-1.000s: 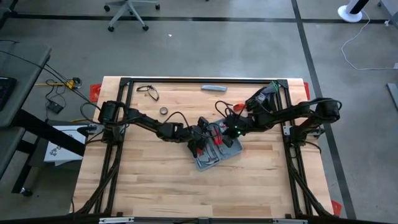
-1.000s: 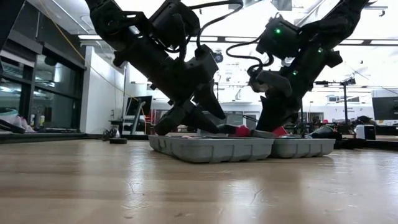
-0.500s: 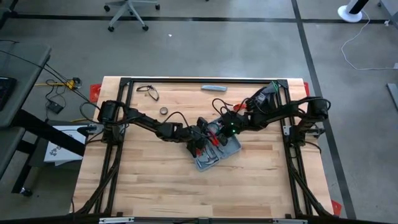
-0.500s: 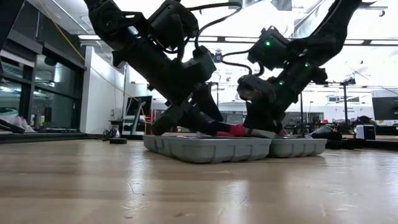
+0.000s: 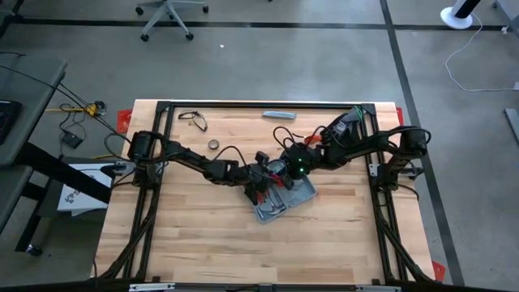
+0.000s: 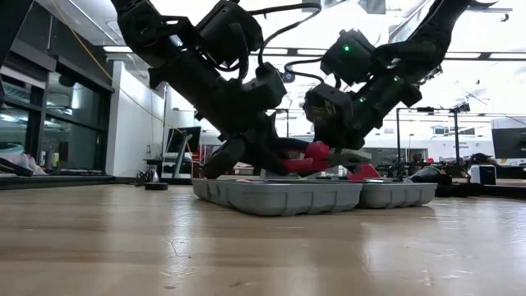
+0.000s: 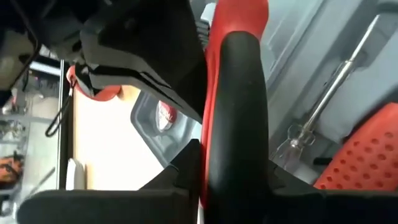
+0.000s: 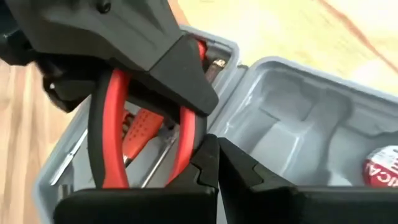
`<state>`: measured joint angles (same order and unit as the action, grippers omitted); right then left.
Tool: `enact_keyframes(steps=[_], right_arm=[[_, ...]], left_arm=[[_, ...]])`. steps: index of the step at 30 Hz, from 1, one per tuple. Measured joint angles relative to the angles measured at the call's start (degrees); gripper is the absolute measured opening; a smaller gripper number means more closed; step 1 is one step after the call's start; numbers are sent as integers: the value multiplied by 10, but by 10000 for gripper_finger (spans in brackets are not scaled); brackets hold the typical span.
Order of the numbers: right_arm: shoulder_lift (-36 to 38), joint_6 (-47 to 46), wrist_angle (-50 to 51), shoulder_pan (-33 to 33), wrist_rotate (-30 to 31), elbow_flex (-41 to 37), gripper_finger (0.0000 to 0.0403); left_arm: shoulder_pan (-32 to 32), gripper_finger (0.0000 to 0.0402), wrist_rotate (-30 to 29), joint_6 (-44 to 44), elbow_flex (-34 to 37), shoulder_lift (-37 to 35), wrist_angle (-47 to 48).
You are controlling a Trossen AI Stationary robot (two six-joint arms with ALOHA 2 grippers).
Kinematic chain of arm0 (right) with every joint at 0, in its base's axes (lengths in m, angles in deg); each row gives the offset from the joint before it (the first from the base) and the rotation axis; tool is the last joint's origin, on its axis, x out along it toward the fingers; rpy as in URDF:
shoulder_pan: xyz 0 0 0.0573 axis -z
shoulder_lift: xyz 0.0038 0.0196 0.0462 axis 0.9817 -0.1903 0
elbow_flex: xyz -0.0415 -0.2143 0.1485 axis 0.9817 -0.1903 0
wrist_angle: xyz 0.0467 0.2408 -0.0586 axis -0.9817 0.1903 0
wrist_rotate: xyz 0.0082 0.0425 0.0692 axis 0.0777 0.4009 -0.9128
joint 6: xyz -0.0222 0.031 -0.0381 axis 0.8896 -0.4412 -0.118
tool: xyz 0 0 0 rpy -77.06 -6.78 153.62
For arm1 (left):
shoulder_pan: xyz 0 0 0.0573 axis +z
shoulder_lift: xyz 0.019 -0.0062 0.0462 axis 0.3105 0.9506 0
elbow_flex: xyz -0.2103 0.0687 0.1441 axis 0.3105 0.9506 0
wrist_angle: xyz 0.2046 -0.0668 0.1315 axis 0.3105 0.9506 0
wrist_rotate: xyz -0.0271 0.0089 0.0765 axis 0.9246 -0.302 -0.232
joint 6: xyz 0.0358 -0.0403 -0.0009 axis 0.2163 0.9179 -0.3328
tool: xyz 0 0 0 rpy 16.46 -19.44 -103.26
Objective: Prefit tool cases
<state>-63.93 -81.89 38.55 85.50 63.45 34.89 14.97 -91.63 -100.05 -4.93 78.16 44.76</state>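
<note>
The blue-grey tool case (image 5: 285, 203) lies open on the table's middle, with both halves (image 6: 279, 197) flat on the wood. My left gripper (image 5: 266, 180) reaches in from the left and is shut on red-handled pliers (image 6: 314, 156), which stand above the case's rim. My right gripper (image 5: 285, 172) comes in from the right, shut. Its fingertips (image 8: 208, 155) are right beside one red handle (image 8: 186, 140) of the pliers. The right wrist view shows the left gripper's dark fingers (image 8: 155, 56) over both handles. My left gripper pinches one red-and-black pliers handle (image 7: 236, 118) between its two fingers, which slant down from the table's left side. The pliers are tilted above the case's tray; whether any part rests in it is hidden. My right gripper: I cannot tell whether its shut fingers touch the handle.
A screwdriver (image 7: 329, 106) and a red dotted handle (image 7: 364, 155) lie in the case's slots. At the table's far edge lie a slim grey bar (image 5: 279, 114), a dark looped cord (image 5: 193, 120) and a small ring (image 5: 213, 144). Bare wood stretches toward the near edge.
My left gripper has shut on the pliers' handle without moving from its place. My right gripper has gone toward the table's left, closer to the left gripper, and tipped up nearer to level. The pliers have come up from the tray to above the case's rim.
</note>
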Motion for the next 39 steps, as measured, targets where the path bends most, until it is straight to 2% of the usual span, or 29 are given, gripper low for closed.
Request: enact_keyframes(steps=[4, 9, 12, 20, 23, 32, 35, 39], right_arm=[[1, 1, 11, -1, 23, 1, 0], [1, 11, 17, -1, 33, 1, 0], [2, 15, 37, -1, 50, 1, 0], [1, 30, 69, -6, 74, 1, 0], [1, 30, 70, -10, 85, 1, 0], [1, 27, 72, -18, 108, 1, 0], [1, 26, 71, -18, 109, 1, 0], [2, 25, 69, -18, 109, 1, 0]], left_arm=[[-10, 58, -25, 47, 1, -12, 8], [-26, 58, -105, 64, 4, -47, 62], [-27, 58, -153, 85, 4, -74, 135], [9, 58, -266, 246, 11, -124, 361], [35, 58, -268, 318, 32, -143, 409], [110, 59, -171, 459, 92, -160, 425], [115, 101, -172, 484, 99, -160, 424], [105, 169, -227, 503, 99, -160, 431]])
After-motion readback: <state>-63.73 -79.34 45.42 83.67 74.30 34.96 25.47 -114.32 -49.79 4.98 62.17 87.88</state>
